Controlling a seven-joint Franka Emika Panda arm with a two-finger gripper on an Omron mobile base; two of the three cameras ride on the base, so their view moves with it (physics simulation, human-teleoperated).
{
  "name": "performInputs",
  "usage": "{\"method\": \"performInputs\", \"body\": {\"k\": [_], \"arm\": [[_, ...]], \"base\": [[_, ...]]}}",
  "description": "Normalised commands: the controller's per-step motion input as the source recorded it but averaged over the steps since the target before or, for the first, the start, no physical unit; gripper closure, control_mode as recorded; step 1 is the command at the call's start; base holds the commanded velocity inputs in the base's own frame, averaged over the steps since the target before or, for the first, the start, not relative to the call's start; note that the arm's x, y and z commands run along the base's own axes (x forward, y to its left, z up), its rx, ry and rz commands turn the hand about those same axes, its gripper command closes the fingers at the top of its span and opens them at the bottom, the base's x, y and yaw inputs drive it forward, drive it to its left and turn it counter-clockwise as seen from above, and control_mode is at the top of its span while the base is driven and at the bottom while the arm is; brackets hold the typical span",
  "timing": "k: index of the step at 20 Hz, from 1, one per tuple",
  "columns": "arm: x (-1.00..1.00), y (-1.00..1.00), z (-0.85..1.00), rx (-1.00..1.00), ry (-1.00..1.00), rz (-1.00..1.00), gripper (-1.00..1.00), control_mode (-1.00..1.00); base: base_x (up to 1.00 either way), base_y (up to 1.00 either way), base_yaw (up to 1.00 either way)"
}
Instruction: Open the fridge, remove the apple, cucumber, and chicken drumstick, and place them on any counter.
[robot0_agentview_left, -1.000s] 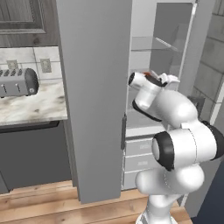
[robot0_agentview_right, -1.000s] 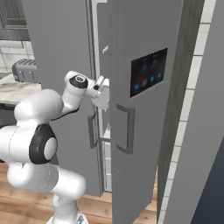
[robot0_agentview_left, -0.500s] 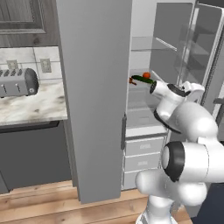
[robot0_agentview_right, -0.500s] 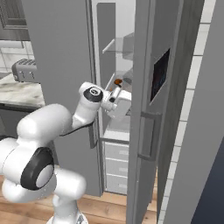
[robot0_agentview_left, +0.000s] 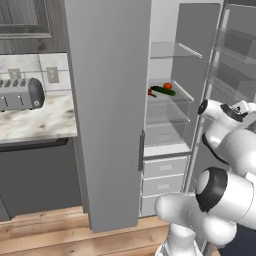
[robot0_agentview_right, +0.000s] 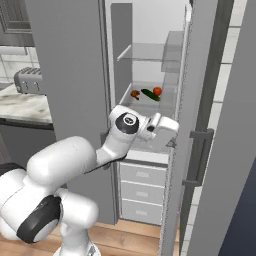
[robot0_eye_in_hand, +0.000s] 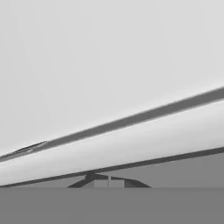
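The tall light-grey two-door fridge (robot0_agentview_left: 107, 115) stood with its right door swung wide, showing a white interior with glass shelves and three white drawers (robot0_agentview_left: 164, 184) at the bottom. On the middle glass shelf (robot0_agentview_right: 150, 102) lay the three foods, close together. The slim dark green cucumber (robot0_agentview_left: 162, 90) lay flat, its long axis running diagonally across the shelf, one tapered end toward the back and the other toward the open front. The small round red-orange apple (robot0_agentview_left: 167, 86) sat just beside its front end. The small brown-orange chicken drumstick (robot0_agentview_right: 135, 93) lay near the cucumber's other side; which way its thin end pointed was too small to tell.

The white arm reached toward the inner edge of the open door, and its two-finger gripper (robot0_agentview_right: 169, 131) was pressed shut, holding nothing, right up against that edge, below the food shelf.

To the left, a white marble-look counter (robot0_agentview_left: 42, 125) with grey veining carried a silver toaster (robot0_agentview_left: 21, 94) against the tiled wall.
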Motion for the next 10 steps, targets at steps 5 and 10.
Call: {"method": "performInputs", "body": {"k": [5,10], "arm": [[-0.33,-0.7,0.0,0.0,-0.05,-0.07,1.0,-1.0],[-0.35,0.24,0.0,0.04,-0.31,-0.09,1.0,-1.0]], "base": [[0.0,0.0,0.0],[0.0,0.0,0.0]]}}
